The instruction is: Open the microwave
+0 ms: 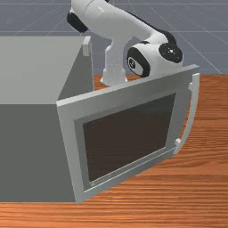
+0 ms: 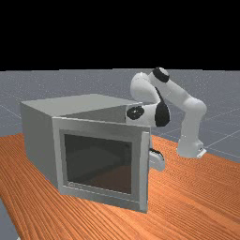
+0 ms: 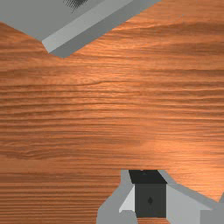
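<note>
Floor [image 2: 213, 89] in muted blue-grey, ruled with thin pale lines, runs back to solid black in the far view. On it, the table [image 1: 207, 178] spreads its orange-brown wood, streaked with dark grain that runs from side to side in the front view; the wrist view shows the same streaks close up, with a soft bright patch near the gripper [image 2: 157, 160]. The microwave [image 1: 29, 151], a plain grey box, sits on the wood at the front view's left. The arm [image 2: 191, 129] has its base on the table at the far view's right and reaches over toward the microwave. The door [image 1: 122, 93] is swung partly out, a wedge of space between it and the body, with a dark window [image 1: 129, 138] in a pale frame. Along its free edge curves the light handle [image 1: 192, 116]. In the far view, the gripper is low behind that edge; whether it is clenched, released or grasping anything, I cannot tell.
</note>
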Tool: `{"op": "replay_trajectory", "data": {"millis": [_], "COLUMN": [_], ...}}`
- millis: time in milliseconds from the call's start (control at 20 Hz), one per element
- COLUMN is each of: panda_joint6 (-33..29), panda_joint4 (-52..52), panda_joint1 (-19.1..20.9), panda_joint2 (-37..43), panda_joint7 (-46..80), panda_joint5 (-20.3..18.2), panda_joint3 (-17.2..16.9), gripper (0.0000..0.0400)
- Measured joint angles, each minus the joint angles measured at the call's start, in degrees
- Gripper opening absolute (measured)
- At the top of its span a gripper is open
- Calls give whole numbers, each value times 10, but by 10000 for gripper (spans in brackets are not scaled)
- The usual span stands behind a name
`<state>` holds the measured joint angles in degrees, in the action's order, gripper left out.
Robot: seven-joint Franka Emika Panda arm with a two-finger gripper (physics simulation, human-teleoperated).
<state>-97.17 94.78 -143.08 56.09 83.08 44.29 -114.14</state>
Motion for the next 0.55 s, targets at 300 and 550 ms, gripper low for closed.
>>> {"op": "replay_trajectory", "data": {"millis": [300, 550], "panda_joint6": [96, 101], "panda_joint4": [-172, -279], "panda_joint1": [-101, -129], "panda_joint2": [26, 20], "panda_joint7": [35, -26], "panda_joint5": [-51, -14], "panda_joint3": [1, -54], "gripper": [0, 0]}}
